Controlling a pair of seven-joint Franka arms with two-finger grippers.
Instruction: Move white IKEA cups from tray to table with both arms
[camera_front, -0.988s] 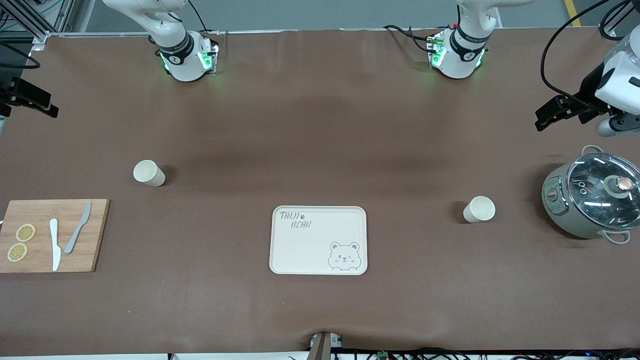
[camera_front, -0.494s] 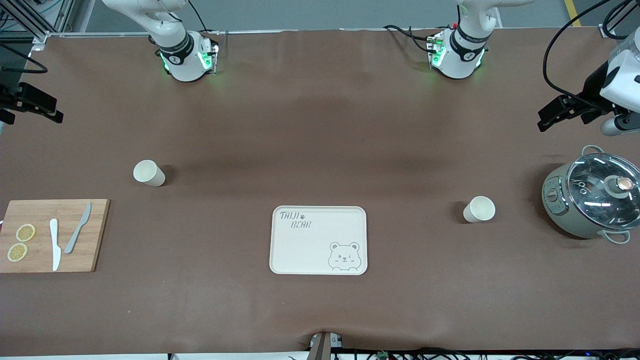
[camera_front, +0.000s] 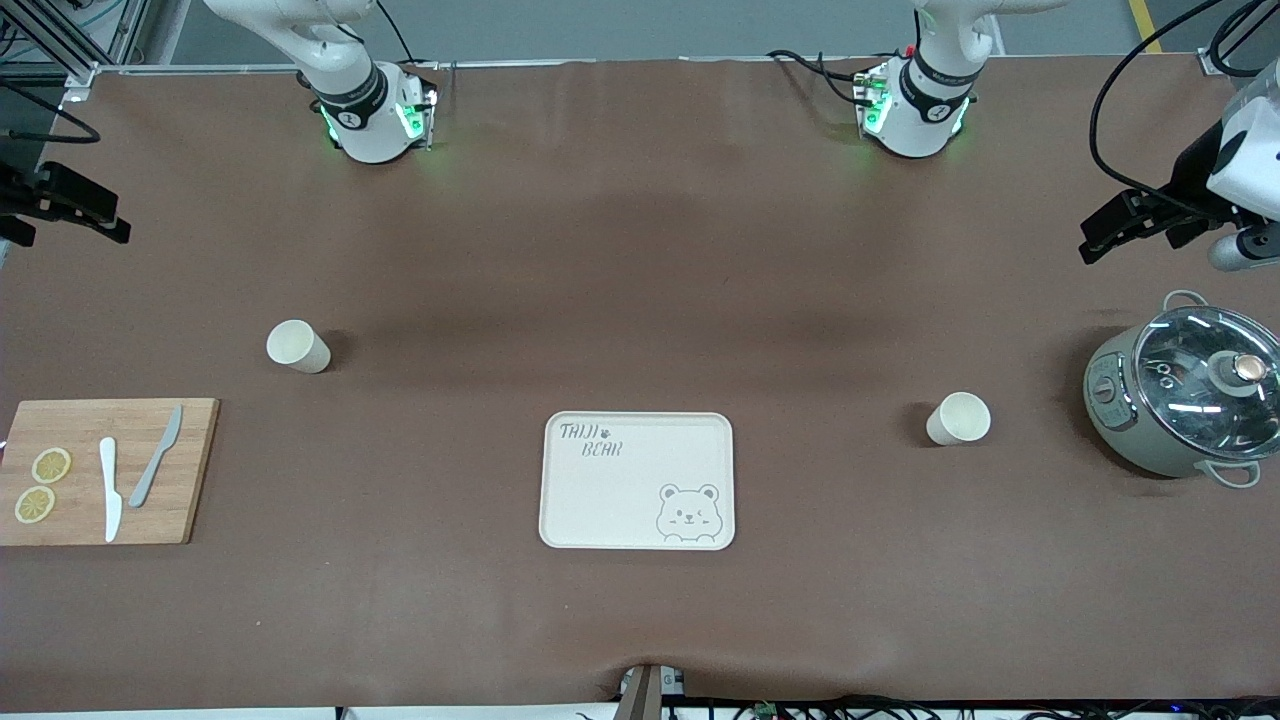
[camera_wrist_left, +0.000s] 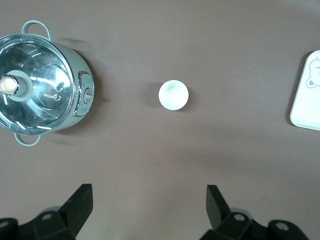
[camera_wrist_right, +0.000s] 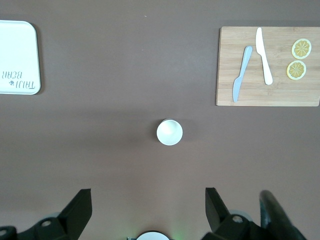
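Note:
Two white IKEA cups stand upright on the brown table. One cup (camera_front: 298, 347) is toward the right arm's end; it also shows in the right wrist view (camera_wrist_right: 169, 132). The other cup (camera_front: 958, 418) is toward the left arm's end, beside the pot; it also shows in the left wrist view (camera_wrist_left: 173, 95). My right gripper (camera_front: 100, 215) hangs open and empty high over the table's right-arm end (camera_wrist_right: 148, 196). My left gripper (camera_front: 1100, 235) hangs open and empty high over the left-arm end (camera_wrist_left: 149, 192). Neither touches a cup.
A cream tray (camera_front: 637, 480) with a bear drawing lies mid-table, nearer the front camera than both cups. A wooden cutting board (camera_front: 105, 470) holds two knives and lemon slices at the right arm's end. A grey pot (camera_front: 1185, 400) with a glass lid stands at the left arm's end.
Both grippers have shifted slightly high over their ends of the table. The cups, the tray, the board and the pot have not moved.

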